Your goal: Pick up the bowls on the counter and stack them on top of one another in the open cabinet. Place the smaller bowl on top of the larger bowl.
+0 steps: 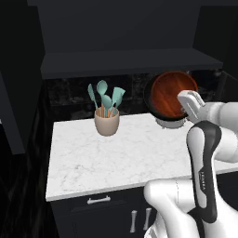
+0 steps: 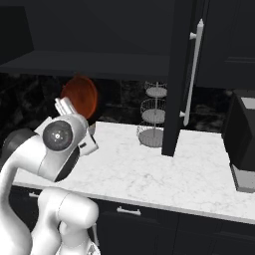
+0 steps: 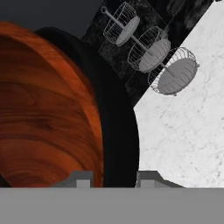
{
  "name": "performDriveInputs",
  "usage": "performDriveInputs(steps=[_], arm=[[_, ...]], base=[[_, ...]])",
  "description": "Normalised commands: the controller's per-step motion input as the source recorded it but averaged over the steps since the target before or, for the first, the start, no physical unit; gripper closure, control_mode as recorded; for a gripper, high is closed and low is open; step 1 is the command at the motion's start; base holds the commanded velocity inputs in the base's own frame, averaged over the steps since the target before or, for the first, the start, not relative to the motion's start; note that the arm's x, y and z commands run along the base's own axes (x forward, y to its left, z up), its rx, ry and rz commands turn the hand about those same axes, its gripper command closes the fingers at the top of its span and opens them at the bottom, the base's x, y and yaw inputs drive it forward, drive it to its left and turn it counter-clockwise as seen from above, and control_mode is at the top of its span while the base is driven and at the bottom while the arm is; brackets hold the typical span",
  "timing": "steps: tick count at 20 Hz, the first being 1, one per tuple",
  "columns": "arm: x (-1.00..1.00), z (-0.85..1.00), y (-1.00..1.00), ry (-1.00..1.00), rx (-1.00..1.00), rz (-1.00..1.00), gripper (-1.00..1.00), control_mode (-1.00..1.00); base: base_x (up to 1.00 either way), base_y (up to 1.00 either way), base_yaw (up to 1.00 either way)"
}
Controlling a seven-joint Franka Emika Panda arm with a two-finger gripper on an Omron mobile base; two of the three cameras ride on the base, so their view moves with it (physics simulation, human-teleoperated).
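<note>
Flanking bowls [image 1: 171,95]: crock [image 1: 107,122], wire stand [image 2: 154,115].

Smaller bowl [image 1: 173,94] in larger bowl [image 3: 118,131], right of crock [image 1: 107,122].

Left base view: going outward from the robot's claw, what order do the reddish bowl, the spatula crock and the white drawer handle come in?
1. Smaller bowl, right at the gripper, nested in the larger bowl.
2. Spatula crock, leftward on the counter.
3. Drawer handle, below the counter's front edge.
</note>
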Motion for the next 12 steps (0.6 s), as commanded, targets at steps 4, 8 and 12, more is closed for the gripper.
performDriveInputs(steps=[4, 8, 12], arm=[[-0.01, 1.0, 0.0, -0.27, 0.14, -0.18, 1.0, -1.0], [0.13, 1.0, 0.0, -0.06, 0.16, -0.18, 1.0, -1.0], [0.85, 1.0, 0.0, 0.21, 0.14, -0.11, 1.0, -1.0]], base=[[0.0, 0.0, 0.0], [0.0, 0.0, 0.0], [0.0, 0.0, 0.0]])
